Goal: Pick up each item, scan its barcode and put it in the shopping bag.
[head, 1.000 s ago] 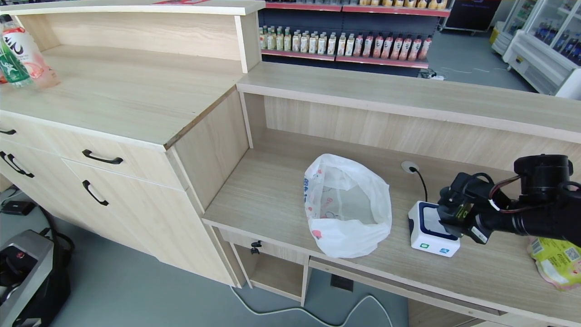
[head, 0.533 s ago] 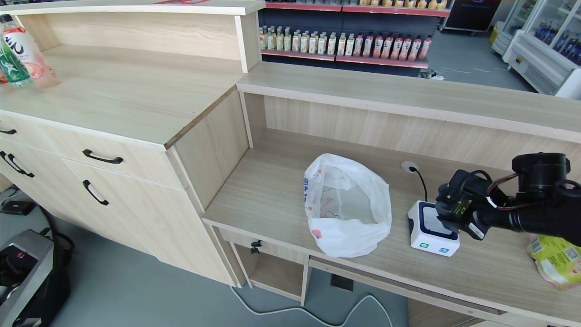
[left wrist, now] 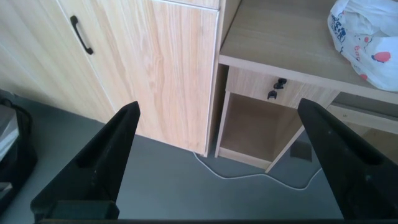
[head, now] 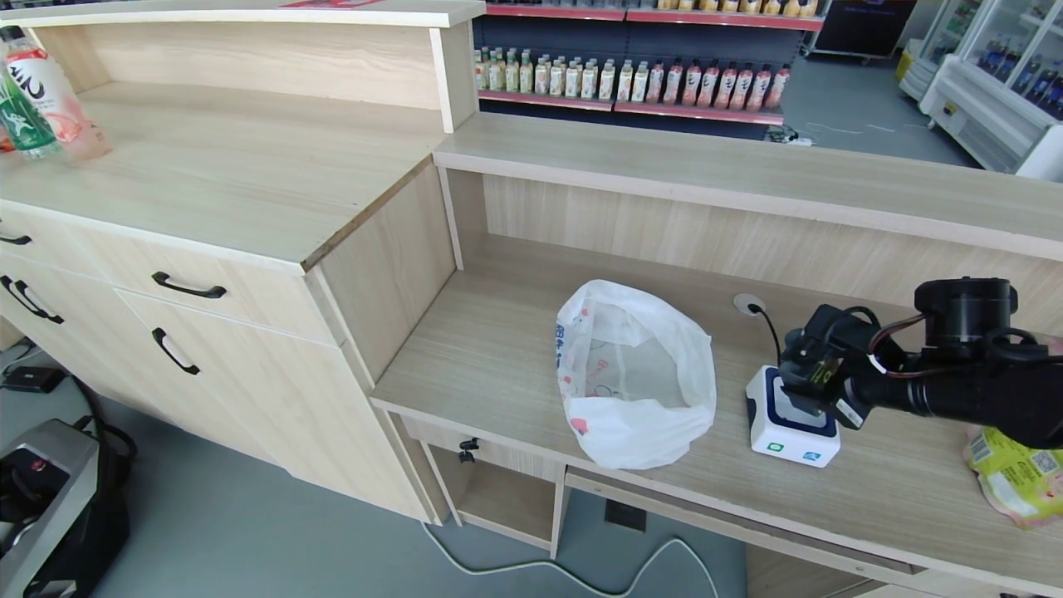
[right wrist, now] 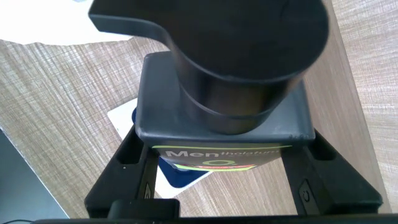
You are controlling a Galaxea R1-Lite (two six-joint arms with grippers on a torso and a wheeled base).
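scanning step, one item in hand. the right gripper (head: 812, 380) is clamping a dark grey flat bottle with a round black cap (right wrist: 224, 118) between its two fingers, which are closed onto the bottle's sides near a yellow-green label. the bottle is hanging directly above the white box scanner with a dark blue window (head: 793, 444); whether the two are touching cannot be told. the scanner is sitting on the pale wooden worktop (head: 498, 349), just beside the open white plastic shopping bag (head: 635, 378), whose mouth is facing up. a yellow-green crinkled packet (head: 1017, 477) is lying on the worktop by the right arm, not yet handled. the left gripper (left wrist: 217, 106) is hanging over the grey floor beside the cabinet, fingers spread wide and holding nothing. by this view, the next move is calling for the barcode face to be shown to the window, then a short carry across to the bag's mouth, releasing only once the bottle is inside the rim.
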